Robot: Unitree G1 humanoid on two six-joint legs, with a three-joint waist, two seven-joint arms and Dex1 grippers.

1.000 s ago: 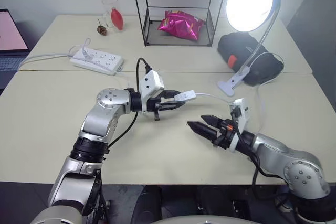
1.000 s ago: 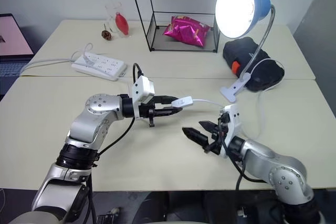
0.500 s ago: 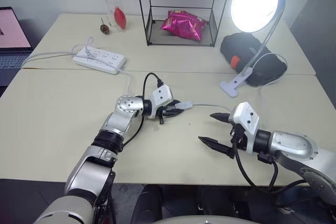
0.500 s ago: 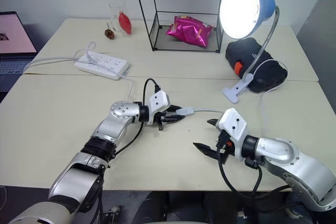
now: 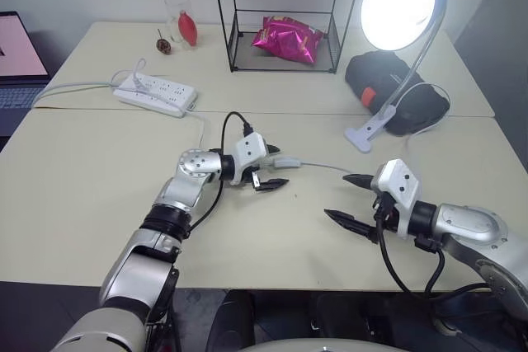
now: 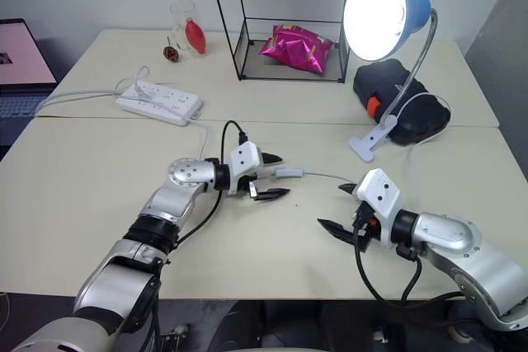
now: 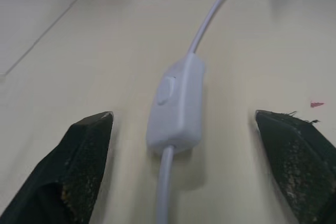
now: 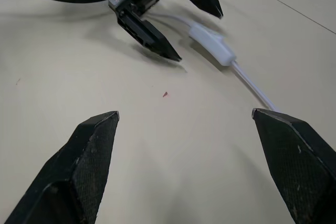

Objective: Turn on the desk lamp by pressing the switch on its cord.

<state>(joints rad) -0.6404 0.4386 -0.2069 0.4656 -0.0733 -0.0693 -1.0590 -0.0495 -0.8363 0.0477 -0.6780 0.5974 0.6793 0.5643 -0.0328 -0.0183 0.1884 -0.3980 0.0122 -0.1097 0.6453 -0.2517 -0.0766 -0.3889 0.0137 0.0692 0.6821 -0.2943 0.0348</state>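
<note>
- The right claw hangs nearest the desk's front edge, its two black fingers spread wide with nothing between them; it takes no part in the job as things stand.
- A little beyond it and off to its left, the left claw is also wide open and holds nothing.
- The switch lies flat on the desk just ahead of the left claw, between the lines of its two fingers, touched by neither.
- The cord runs from the switch's far end, past the right claw's far side, toward the white clamp base.
- Farthest back, well beyond both claws, the desk lamp is glowing brightly, its bulb fully lit inside the blue shade.
- So I'd judge the task done: the light is on and the switch is let go. What seems left is only pulling both arms clear of the cord.
</note>
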